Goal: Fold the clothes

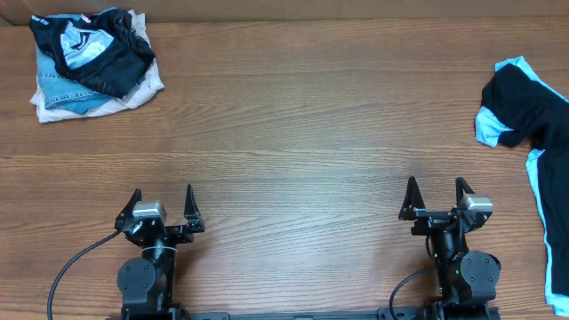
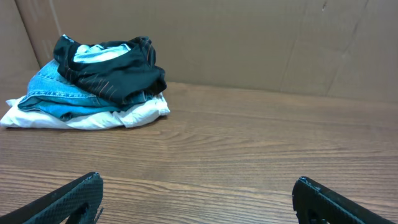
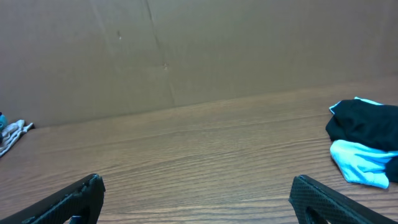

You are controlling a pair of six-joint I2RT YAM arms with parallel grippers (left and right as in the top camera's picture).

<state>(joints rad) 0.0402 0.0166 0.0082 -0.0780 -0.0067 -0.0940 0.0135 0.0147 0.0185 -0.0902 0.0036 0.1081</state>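
A black-and-light-blue garment [image 1: 531, 124] lies crumpled at the table's right edge; it also shows at the right of the right wrist view [image 3: 364, 140]. A pile of clothes [image 1: 89, 62] sits at the far left corner: a black top on blue denim on white cloth, seen too in the left wrist view [image 2: 93, 84]. My left gripper [image 1: 162, 203] rests at the front left, open and empty, far from the pile. My right gripper [image 1: 437, 196] stands at the front right, open and empty, short of the black-and-blue garment.
A brown cardboard wall [image 2: 249, 43] stands behind the wooden table [image 1: 293, 133]. A cable [image 1: 71, 267] trails from the left gripper to the front edge.
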